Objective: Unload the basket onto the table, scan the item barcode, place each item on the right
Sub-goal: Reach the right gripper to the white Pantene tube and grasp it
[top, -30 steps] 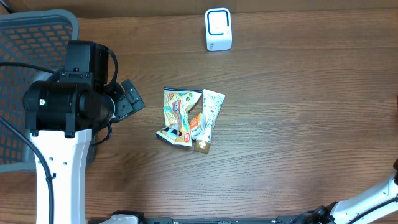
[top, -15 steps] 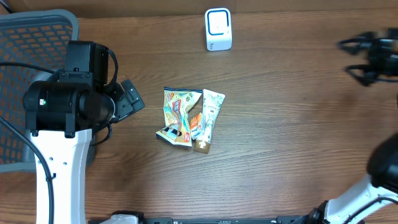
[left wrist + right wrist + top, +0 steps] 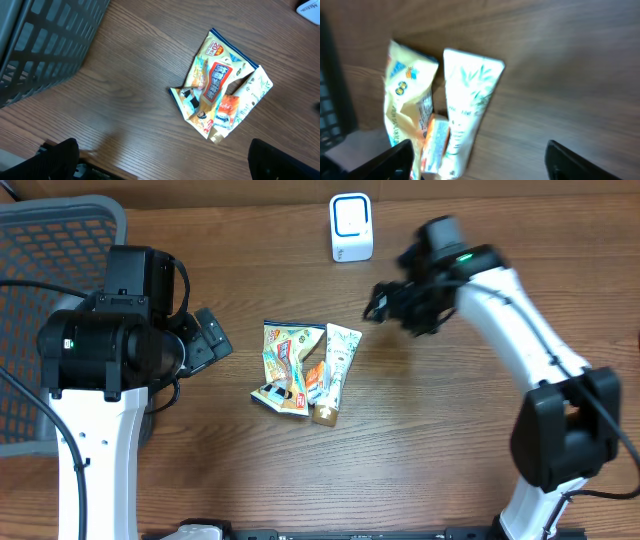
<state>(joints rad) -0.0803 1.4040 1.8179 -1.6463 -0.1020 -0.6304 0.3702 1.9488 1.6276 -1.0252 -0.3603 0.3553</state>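
One brown surface (image 3: pixel 450 440) of wood grain carries everything. One grey plastic basket (image 3: pixel 40 260) with a lattice wall stands behind the left jaws. There are two arms, white with black joints: the left arm (image 3: pixel 95 430) and the right arm (image 3: pixel 520 330).

The left jaws stand wide apart with nothing between them, as the left wrist view shows. The right jaws also stand apart and hold nothing.

One small white box-shaped scanner (image 3: pixel 351 227) with a blue-rimmed window stands a little beyond the right jaws, to their side.

Three packaged items lie in one overlapping pile between the two pairs of jaws, close in front of the right ones and touched by neither:
- One crinkled yellow foil snack pouch (image 3: pixel 285 360), the biggest.
- One flat white tube (image 3: pixel 338 365) with a green leaf print, just beside the pouch.
- One small orange packet (image 3: pixel 314 383) between them.

The printing on all three is too small to read.
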